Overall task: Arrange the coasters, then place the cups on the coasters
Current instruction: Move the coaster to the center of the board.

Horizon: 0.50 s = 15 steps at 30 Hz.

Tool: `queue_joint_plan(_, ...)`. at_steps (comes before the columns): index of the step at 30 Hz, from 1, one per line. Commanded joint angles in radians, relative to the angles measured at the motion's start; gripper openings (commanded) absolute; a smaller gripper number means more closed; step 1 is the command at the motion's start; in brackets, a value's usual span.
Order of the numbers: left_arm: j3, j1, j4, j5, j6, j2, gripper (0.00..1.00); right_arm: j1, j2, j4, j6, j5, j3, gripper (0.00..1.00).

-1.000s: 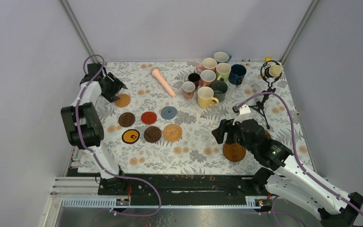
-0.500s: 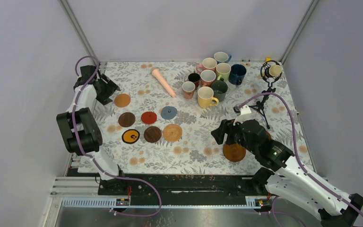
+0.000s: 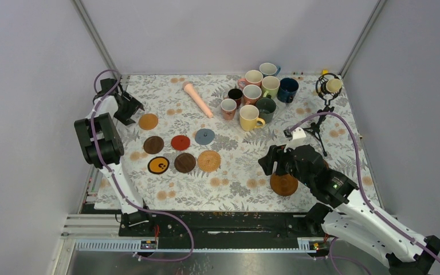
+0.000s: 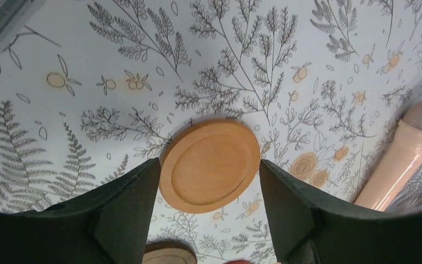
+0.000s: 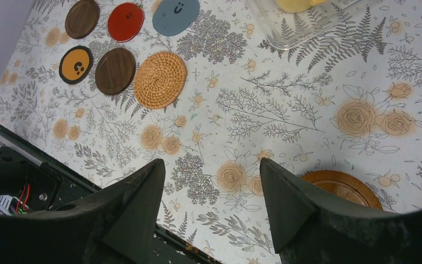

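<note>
Jaws on the left gripper (image 3: pixel 132 107) stand wide and hold nothing; the round orange wooden coaster (image 4: pixel 210 166) lies flat on the floral table (image 3: pixel 235 172) just beyond them. The right gripper (image 5: pixel 213 165) is equally spread and empty, hovering beside a glossy brown wooden coaster (image 5: pixel 343 186). Six more round coasters (image 3: pixel 180 153) sit grouped in two rows at mid-left, and the ceramic mugs (image 3: pixel 258 94) cluster at the far edge, so arranging seems unfinished. Next probably comes a low edge pinch on the orange disc. The brown disc's far side is covered by the right arm from above, and a dark sliver at the right wrist view's edge cannot be identified.
</note>
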Motion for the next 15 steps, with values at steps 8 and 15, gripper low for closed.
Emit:
queue_joint_plan(8, 0.071, 0.010, 0.006, 0.037, -0.001, 0.072, 0.68, 0.005, 0.017, 0.001, -0.018, 0.032, 0.051, 0.72)
queue_joint_plan(15, 0.075, 0.010, 0.008, 0.087, 0.008, 0.088, 0.68, 0.005, 0.013, 0.014, -0.008, 0.025, 0.041, 0.72)
